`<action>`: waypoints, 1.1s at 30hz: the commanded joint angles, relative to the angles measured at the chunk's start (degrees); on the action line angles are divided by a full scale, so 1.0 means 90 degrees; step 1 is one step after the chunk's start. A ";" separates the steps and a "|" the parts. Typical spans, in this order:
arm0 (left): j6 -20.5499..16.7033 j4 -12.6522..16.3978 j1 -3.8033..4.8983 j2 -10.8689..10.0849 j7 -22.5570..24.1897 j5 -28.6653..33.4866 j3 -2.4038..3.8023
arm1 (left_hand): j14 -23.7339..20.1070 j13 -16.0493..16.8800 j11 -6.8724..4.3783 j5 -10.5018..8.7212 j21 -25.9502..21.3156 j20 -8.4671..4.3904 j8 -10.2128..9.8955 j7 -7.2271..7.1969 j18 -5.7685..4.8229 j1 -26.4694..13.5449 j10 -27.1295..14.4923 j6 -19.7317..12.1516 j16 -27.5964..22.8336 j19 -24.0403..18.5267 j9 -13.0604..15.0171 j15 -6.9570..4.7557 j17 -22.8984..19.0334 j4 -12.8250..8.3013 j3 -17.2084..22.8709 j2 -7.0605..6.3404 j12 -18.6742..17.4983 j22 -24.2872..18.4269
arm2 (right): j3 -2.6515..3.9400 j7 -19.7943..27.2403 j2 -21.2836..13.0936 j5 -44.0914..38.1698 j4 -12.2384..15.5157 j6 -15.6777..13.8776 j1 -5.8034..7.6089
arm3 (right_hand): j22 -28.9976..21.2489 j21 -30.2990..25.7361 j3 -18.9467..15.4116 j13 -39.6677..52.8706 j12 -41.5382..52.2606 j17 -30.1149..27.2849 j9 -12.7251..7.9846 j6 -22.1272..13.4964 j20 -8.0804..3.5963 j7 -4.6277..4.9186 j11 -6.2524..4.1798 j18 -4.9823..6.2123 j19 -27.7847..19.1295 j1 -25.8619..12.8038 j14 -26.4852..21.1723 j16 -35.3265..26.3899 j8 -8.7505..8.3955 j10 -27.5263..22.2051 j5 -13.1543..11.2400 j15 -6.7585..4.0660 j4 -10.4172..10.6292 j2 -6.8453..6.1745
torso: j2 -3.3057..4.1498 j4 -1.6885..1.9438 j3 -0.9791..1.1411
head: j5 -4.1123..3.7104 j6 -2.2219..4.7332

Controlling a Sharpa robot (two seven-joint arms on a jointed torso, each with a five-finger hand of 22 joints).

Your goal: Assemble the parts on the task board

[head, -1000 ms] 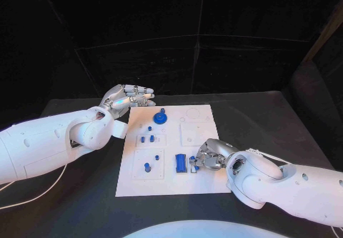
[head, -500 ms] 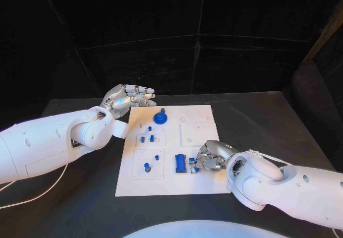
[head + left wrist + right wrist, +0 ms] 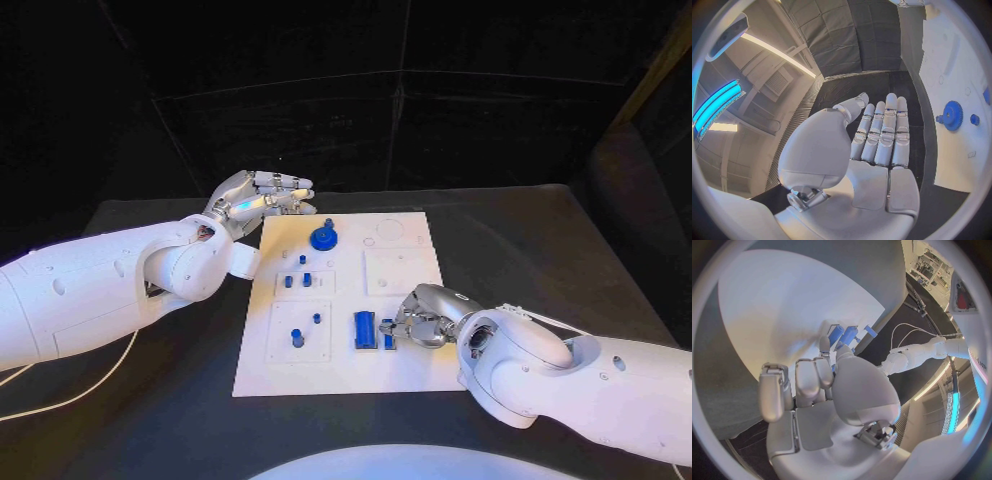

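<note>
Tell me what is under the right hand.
Under the right hand lies the white task board, with a small blue part at its fingertips beside a blue block. Whether the fingers grip it is hidden.

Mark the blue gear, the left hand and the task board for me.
blue gear (image 3: 325, 239), head view, on its toothed disc.
left hand (image 3: 264, 197), head view, middle of the hand.
task board (image 3: 411, 225), head view, bare far right corner.

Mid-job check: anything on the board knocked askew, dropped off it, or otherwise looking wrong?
Nothing stands out. The task board lies flat on the table, the blue gear and the small blue parts are all on it. The right hand works at the blue block; the left hand hovers off the board's far corner.
</note>
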 commanded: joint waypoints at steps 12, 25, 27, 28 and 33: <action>0.0065 0.0013 0.0009 -0.0014 0.0015 0.0021 0.0004 | 0.0016 -0.0007 0.0008 0.0029 -0.0030 0.0008 0.0033 0.0009 0.0027 -0.0074 -0.0045 -0.0038 -0.0042 0.0025 -0.0007 0.0010 -0.0009 0.0023 0.0002 0.0006 -0.0043 -0.0005 | -0.0001 0.0183 -0.0092 -0.0057 0.0008 -0.0106 0.0005 | 0.1327 0.0018 -0.0456 0.0153 -0.0024 -0.0018 0.0119 -0.0004 -0.0014 0.0019 -0.0235 -0.0121 0.0334 -0.0349 0.0120 0.0006 -0.0025 0.0331 -0.1224 -0.0027 -0.0007 0.0109 | 0.0002 0.0000 0.0001 | -0.0005 0.0018; 0.0060 0.0015 0.0009 -0.0030 0.0014 0.0021 0.0004 | 0.0014 -0.0006 0.0009 0.0030 -0.0037 0.0011 0.0032 0.0010 0.0027 -0.0078 -0.0050 -0.0043 -0.0052 0.0022 -0.0007 0.0012 -0.0012 0.0025 0.0004 0.0006 -0.0045 -0.0017 | -0.0001 0.0419 -0.0326 -0.0059 0.0204 0.0260 0.0005 | 0.1333 0.0020 -0.0446 0.0187 -0.0015 -0.0032 0.0187 -0.0011 -0.0019 0.0011 -0.0244 -0.0123 0.0337 0.0410 0.0117 -0.0006 -0.0027 0.0334 -0.1256 -0.0034 -0.0510 0.0032 | -0.0007 -0.0002 -0.0002 | -0.0003 0.0023; 0.0062 0.0014 0.0009 -0.0029 0.0014 0.0021 0.0004 | 0.0014 -0.0006 0.0009 0.0030 -0.0037 0.0011 0.0032 0.0010 0.0027 -0.0078 -0.0050 -0.0043 -0.0052 0.0022 -0.0007 0.0012 -0.0012 0.0025 0.0004 0.0006 -0.0045 -0.0017 | -0.0002 0.0419 -0.0324 -0.0059 0.0194 0.0285 0.0005 | 0.1333 0.0018 -0.0448 0.0186 -0.0019 -0.0033 0.0190 -0.0011 -0.0020 0.0010 -0.0244 -0.0123 0.0336 0.0437 0.0117 -0.0007 -0.0028 0.0333 -0.1258 -0.0034 -0.0531 0.0032 | -0.0007 0.0004 -0.0003 | -0.0010 0.0026; 0.0062 0.0014 0.0009 -0.0029 0.0014 0.0021 0.0004 | 0.0014 -0.0006 0.0009 0.0030 -0.0037 0.0011 0.0032 0.0010 0.0027 -0.0078 -0.0050 -0.0043 -0.0052 0.0022 -0.0007 0.0012 -0.0012 0.0025 0.0004 0.0006 -0.0045 -0.0017 | -0.0002 0.0417 -0.0318 -0.0059 0.0185 0.0301 0.0005 | 0.1333 0.0018 -0.0448 0.0186 -0.0019 -0.0033 0.0190 -0.0011 -0.0020 0.0010 -0.0244 -0.0123 0.0336 0.0437 0.0117 -0.0007 -0.0028 0.0333 -0.1258 -0.0034 -0.0531 0.0032 | -0.0004 0.0007 -0.0003 | -0.0016 0.0029; 0.0061 0.0017 0.0009 -0.0030 0.0015 0.0021 0.0004 | 0.0014 -0.0006 0.0009 0.0030 -0.0037 0.0011 0.0032 0.0010 0.0027 -0.0078 -0.0050 -0.0043 -0.0052 0.0022 -0.0007 0.0012 -0.0012 0.0025 0.0004 0.0006 -0.0045 -0.0017 | -0.0002 0.0382 -0.0258 -0.0069 0.0115 0.0342 0.0005 | 0.1333 0.0019 -0.0451 0.0186 -0.0022 -0.0037 0.0195 -0.0010 -0.0021 0.0009 -0.0246 -0.0123 0.0337 0.0478 0.0117 -0.0009 -0.0029 0.0332 -0.1259 -0.0035 -0.0564 0.0038 | 0.0003 0.0010 -0.0001 | -0.0012 0.0026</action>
